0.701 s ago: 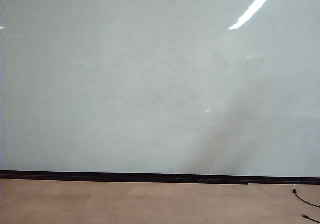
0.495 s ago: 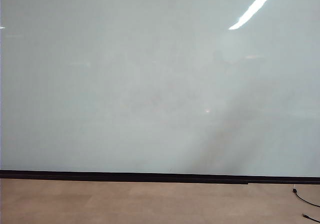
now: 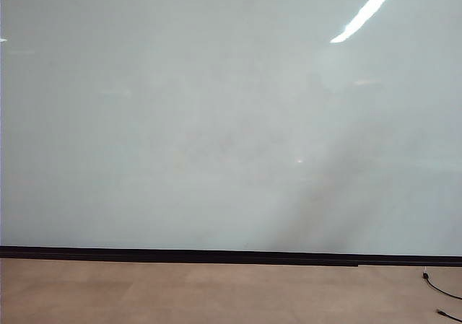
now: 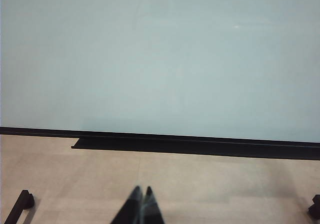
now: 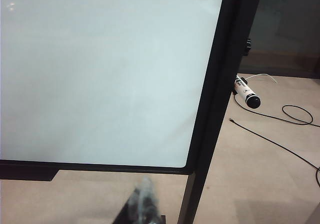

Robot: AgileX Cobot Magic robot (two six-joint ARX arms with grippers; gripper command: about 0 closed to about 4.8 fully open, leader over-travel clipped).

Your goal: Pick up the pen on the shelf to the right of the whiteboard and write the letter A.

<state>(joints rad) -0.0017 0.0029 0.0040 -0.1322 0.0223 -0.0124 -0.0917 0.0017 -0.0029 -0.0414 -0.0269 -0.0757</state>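
The whiteboard [image 3: 216, 122] fills the exterior view, glossy and pale; no letter A shows on it, and neither gripper appears there. In the right wrist view the pen [image 5: 246, 93], white-barrelled with a black end, sticks out just past the whiteboard's [image 5: 100, 74] black right frame post [image 5: 220, 99]; the shelf under it is hidden. My right gripper [image 5: 145, 186] is blurred, fingers together with nothing held, well short of the pen. In the left wrist view my left gripper [image 4: 142, 190] is shut and empty, pointing at the whiteboard's [image 4: 160, 59] lower edge.
A black strip [image 3: 216, 255] runs along the board's bottom above tan floor. A black ledge [image 4: 190, 146] hangs under the board. Black stand feet [image 4: 20, 204] sit on the floor. Thin black cables [image 5: 280, 134] trail across the floor right of the post.
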